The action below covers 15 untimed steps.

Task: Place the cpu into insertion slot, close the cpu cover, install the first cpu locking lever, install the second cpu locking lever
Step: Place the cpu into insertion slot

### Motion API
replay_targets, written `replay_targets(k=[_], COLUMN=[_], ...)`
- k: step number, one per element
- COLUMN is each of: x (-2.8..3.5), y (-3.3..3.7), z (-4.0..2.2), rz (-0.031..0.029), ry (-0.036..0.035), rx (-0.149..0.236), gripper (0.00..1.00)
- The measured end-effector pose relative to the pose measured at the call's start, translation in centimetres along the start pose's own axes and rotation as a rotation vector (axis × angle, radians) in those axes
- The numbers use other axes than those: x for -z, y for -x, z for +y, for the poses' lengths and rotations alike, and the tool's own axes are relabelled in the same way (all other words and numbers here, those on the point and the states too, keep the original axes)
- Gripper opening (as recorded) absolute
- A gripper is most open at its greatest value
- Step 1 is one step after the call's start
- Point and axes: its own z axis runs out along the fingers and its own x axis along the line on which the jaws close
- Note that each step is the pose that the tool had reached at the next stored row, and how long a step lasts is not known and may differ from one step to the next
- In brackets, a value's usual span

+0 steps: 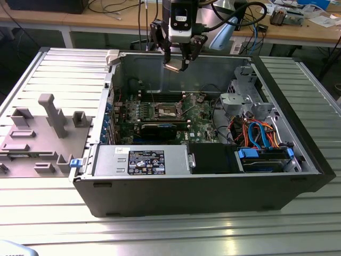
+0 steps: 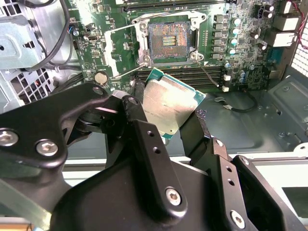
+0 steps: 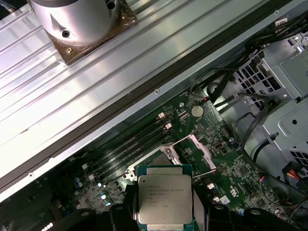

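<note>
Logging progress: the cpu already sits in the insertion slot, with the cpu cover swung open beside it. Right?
No. The second wrist view shows the cpu held in the gripper; the insertion slot is empty. The cpu cover is swung open beside it.

open computer case (image 1: 202, 194) on ribbed table (image 1: 160, 234) | grey blocks (image 1: 50, 114) beside it | orange, blue cables (image 1: 254, 132) inside

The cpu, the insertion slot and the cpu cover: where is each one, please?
cpu (image 2: 168, 107): second wrist view, on its silvery metal top.
insertion slot (image 2: 168, 42): second wrist view, on its dark centre.
cpu cover (image 3: 202, 151): first wrist view, on its silvery frame bar.
</note>
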Motion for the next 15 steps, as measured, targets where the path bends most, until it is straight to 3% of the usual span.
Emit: replay_targets(k=[15], x=[-0.01], y=[0.01], z=[-0.02], rz=[-0.0014], ry=[0.0002], rx=[-0.016], gripper=[0.55])
